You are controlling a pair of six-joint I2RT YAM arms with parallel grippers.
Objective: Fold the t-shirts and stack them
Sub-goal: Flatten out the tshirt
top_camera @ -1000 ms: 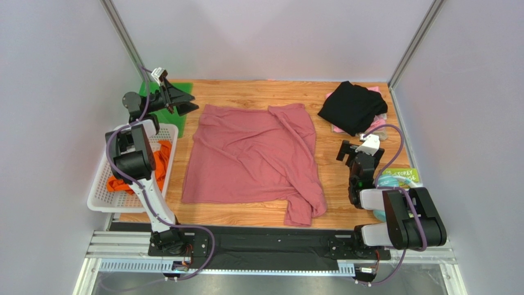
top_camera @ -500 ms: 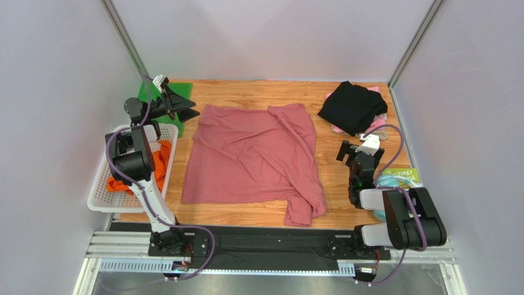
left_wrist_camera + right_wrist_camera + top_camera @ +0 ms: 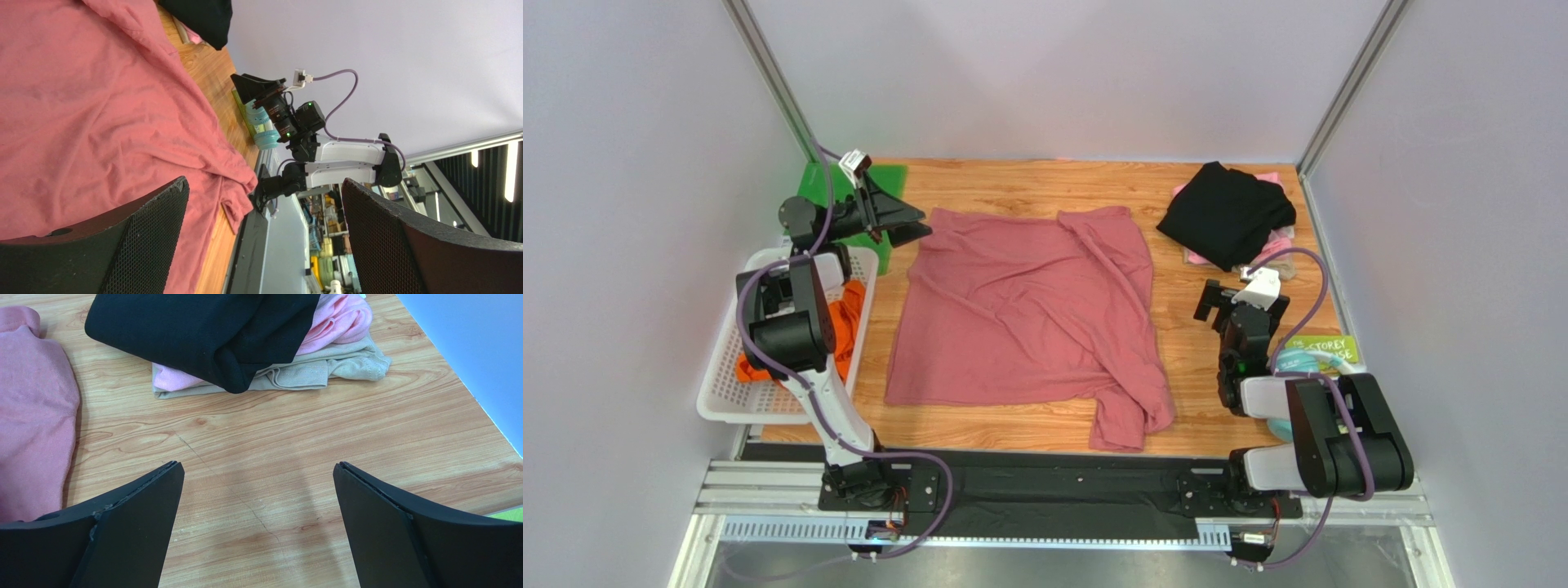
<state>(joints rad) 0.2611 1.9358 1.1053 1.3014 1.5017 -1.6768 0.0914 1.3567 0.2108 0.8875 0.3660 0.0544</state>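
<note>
Left gripper (image 3: 906,216), jaws wide, high above the table near dusty-rose shirt (image 3: 1026,306) far-left corner.

Wood-grain tabletop (image 3: 1038,184), plain pale grey walls (image 3: 1063,74) on three sides, metal corner posts (image 3: 772,80), even lighting
</note>
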